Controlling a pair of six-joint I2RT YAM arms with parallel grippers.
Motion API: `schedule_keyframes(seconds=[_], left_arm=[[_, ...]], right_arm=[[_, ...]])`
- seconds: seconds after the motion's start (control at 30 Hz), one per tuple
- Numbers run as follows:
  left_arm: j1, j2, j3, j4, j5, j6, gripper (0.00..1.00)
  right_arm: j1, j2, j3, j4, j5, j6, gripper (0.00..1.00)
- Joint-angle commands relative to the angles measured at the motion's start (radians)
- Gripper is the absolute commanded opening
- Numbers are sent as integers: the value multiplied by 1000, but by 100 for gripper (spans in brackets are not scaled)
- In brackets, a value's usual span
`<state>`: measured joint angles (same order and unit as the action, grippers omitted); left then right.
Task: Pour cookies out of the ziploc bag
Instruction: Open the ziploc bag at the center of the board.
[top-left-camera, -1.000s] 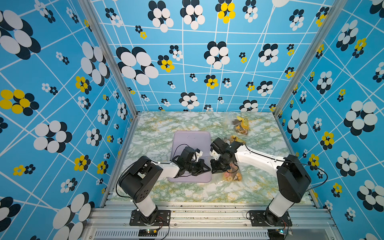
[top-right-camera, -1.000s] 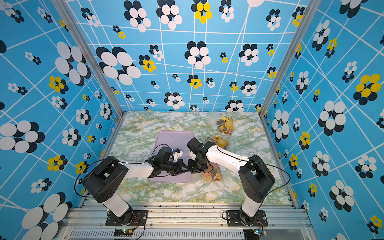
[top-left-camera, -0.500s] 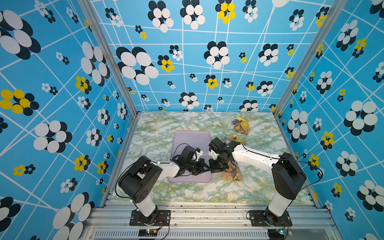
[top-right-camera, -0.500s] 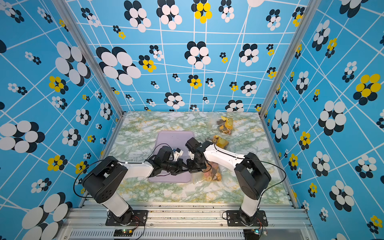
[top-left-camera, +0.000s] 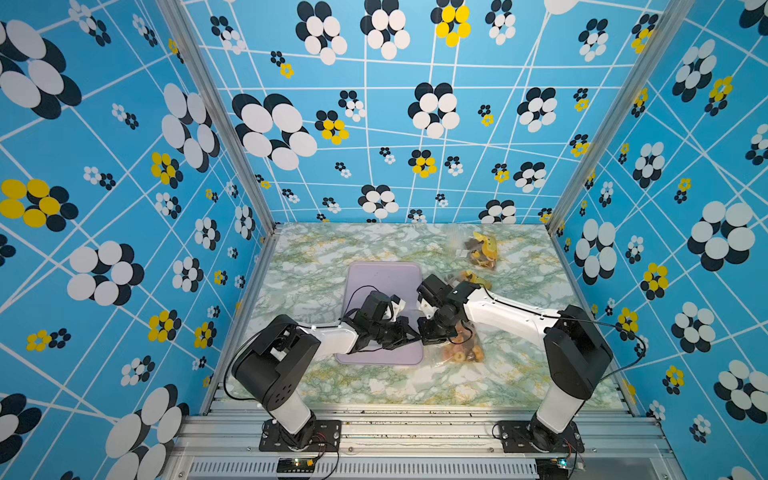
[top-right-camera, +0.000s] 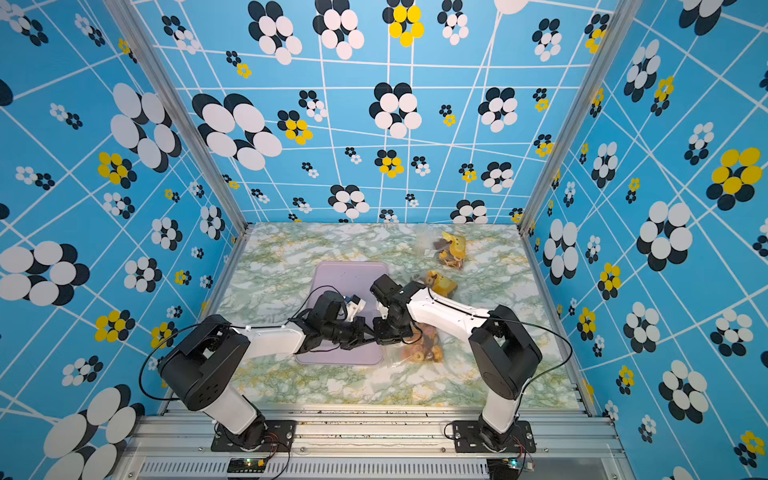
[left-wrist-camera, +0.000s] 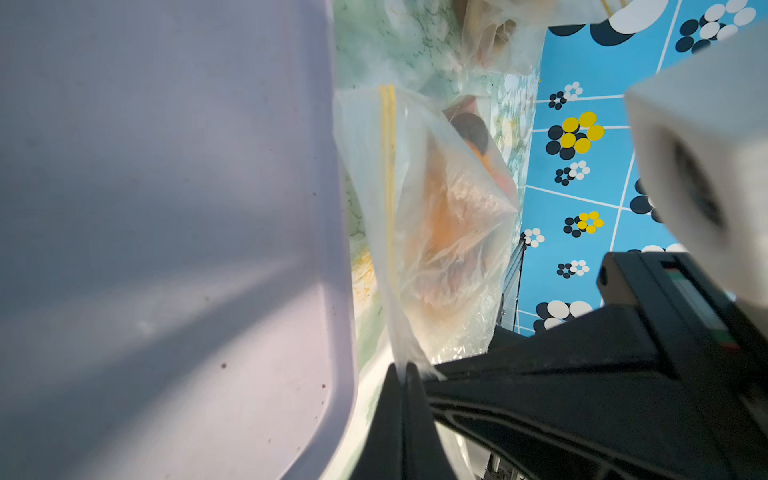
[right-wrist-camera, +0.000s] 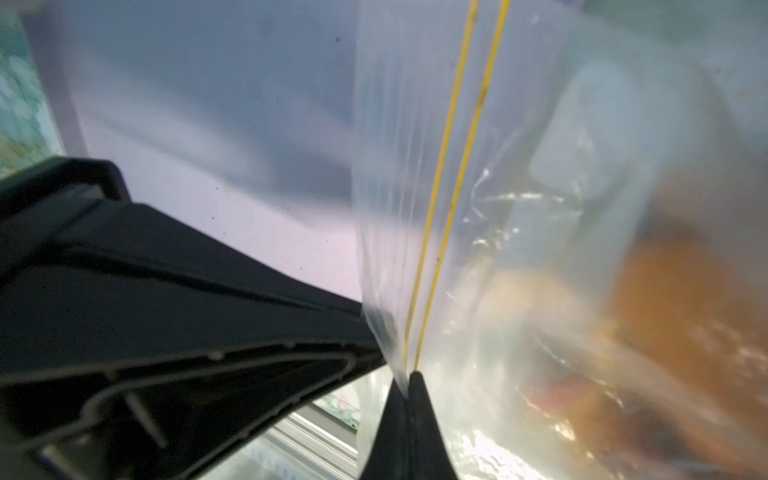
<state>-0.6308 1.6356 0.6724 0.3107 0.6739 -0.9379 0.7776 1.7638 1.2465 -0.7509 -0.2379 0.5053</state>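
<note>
The ziploc bag lies on the marble table just right of the lilac tray, with brown, orange and pink cookies inside it. Both grippers meet at its mouth by the tray's front right corner. My left gripper is shut on the bag's clear lip, beside the yellow zip line. The right gripper is shut on the lip from the opposite side, its tips pinching plastic right at the zip line. In the right wrist view the cookies are blurred behind the film.
Two more clear bags with yellow and brown contents lie at the back right and behind the right wrist. The tray holds only crumbs. Patterned walls enclose the table on three sides.
The right gripper has closed onto the bag's lip and shifted slightly left towards the left gripper. The left gripper has kept its grip and place.
</note>
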Motion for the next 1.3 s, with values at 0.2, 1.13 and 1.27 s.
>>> schedule_keyframes(seconds=[0.2, 1.13, 1.27], left_arm=[[-3, -34, 35, -112, -22, 56, 0], [1, -83, 120, -389, -121, 171, 0], [-10, -119, 117, -402, -139, 168, 0]], right_arm=[[2, -31, 23, -12, 145, 1, 0], [2, -203, 105, -209, 440, -60, 0], [2, -250, 89, -206, 466, -38, 0]])
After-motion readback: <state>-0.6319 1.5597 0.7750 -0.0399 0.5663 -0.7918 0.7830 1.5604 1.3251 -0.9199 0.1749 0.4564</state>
